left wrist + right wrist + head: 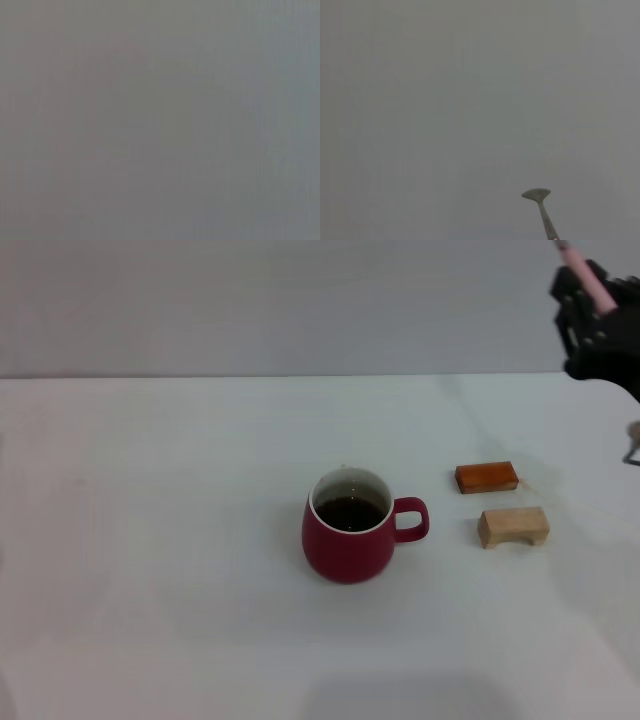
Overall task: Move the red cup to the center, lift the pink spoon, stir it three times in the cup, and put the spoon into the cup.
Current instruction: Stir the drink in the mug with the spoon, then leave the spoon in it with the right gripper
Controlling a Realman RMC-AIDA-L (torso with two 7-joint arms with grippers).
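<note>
The red cup [348, 528] stands upright near the middle of the white table [150, 540], handle to the right, with dark liquid inside. My right gripper [597, 312] is high at the upper right, far above and right of the cup, shut on the pink spoon [588, 276], whose pink handle sticks up out of it. The spoon's grey neck and bowl [538, 196] show in the right wrist view against blank grey surface. The left gripper is out of view; its wrist view shows only plain grey.
An orange-brown flat block [487, 477] and a tan wooden block [514, 526] lie on the table right of the cup. The table's far edge meets a grey wall [300, 300].
</note>
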